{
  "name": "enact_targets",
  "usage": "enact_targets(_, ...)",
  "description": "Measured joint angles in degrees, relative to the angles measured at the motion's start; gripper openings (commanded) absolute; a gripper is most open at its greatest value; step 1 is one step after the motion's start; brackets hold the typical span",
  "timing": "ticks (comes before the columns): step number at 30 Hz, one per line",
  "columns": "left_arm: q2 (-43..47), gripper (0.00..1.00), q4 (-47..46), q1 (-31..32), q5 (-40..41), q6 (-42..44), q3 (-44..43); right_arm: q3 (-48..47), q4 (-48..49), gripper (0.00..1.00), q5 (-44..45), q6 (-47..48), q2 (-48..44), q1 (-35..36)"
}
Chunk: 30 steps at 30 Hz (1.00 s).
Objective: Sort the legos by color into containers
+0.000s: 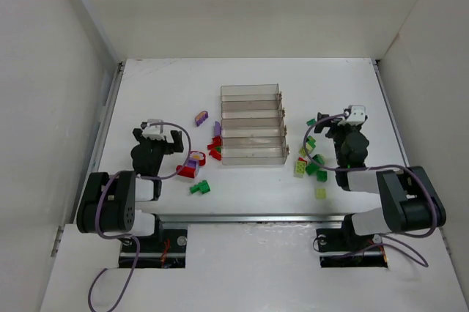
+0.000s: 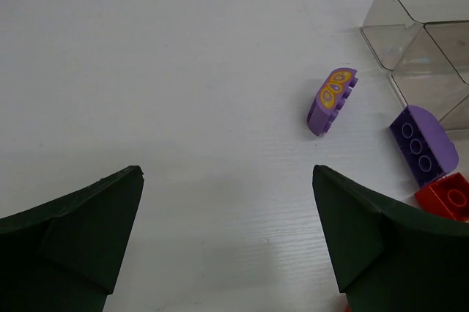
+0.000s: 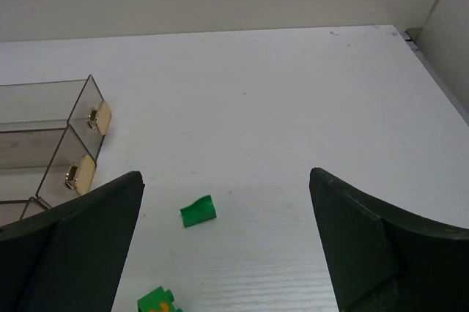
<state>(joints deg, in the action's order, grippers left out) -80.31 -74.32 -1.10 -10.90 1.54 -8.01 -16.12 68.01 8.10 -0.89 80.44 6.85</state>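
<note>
Legos lie in two loose groups on the white table (image 1: 168,85), one on either side of the clear smoky tray (image 1: 251,87), which has four long compartments in parallel rows.

Left of tray:
- purple curved brick (image 2: 331,99) with yellow-orange oval print, on its edge
- purple stud brick (image 2: 423,143) tipped over, just beside the tray corner
- red brick (image 2: 447,196) right next to it; cannot tell if touching
- red-purple clump (image 1: 192,165) and green bricks (image 1: 200,188), nearer the arm bases

Right of tray:
- lime brick (image 1: 300,170) and dark green brick (image 1: 321,175), close together
- small green slope piece (image 3: 198,211), apart from them

Left gripper (image 2: 226,180) has jaws spread wide over bare table, nothing between them. Right gripper (image 3: 224,176) is equally wide apart and holds nothing.
</note>
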Motion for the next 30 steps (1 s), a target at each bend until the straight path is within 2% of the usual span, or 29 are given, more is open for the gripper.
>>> enact_targets(1,0.1,1.00,0.0,0.2,0.5,0.0,0.0,-0.1,-0.2,1.00,-0.1,0.0,-0.3,0.0)
enact_targets(4,0.3,1.00,0.0,1.5,3.8,0.1,0.0,-4.2,-10.5,1.00,-3.6,1.6,-4.0,0.0)
enact_targets(9,1.4,1.00,0.5,3.0,6.2,0.7,0.1,-19.0,-27.5,1.00,-16.3,7.9,-9.3,0.4)
enact_targets(11,4.5,1.00,1.6,3.0,5.0,1.4,-0.1,-24.4,-33.5,1.00,-18.2,10.9,-11.8,2.2)
enact_targets(13,10.2,1.00,6.6,3.0,2.1,4.1,-1.9,-29.2,-39.3,1.00,-17.5,13.7,-14.3,5.5)
enact_targets(16,15.9,1.00,22.3,4.9,-3.2,12.2,-13.5,-35.8,-46.3,1.00,-10.4,17.2,-16.2,11.4)
enact_targets(18,16.9,1.00,29.6,7.3,-2.4,17.0,-22.3,-39.5,-50.1,1.00,-1.9,18.9,-16.3,15.3)
enact_targets(20,17.9,1.00,33.7,9.7,1.8,20.5,-28.2,-42.8,-53.8,1.00,9.9,20.7,-16.2,19.3)
enact_targets(23,20.7,1.00,38.1,11.8,10.1,26.6,-31.7,-46.8,-57.4,1.00,27.9,25.6,-16.0,25.5)
enact_targets(27,24.0,1.00,41.9,12.2,16.1,30.3,-32.0,-50.9,-59.0,1.00,41.4,28.7,-15.0,28.1)
enact_targets(30,26.7,1.00,44.9,12.2,18.5,31.2,-32.3,-53.1,-62.0,1.00,46.7,26.6,-14.9,28.5)
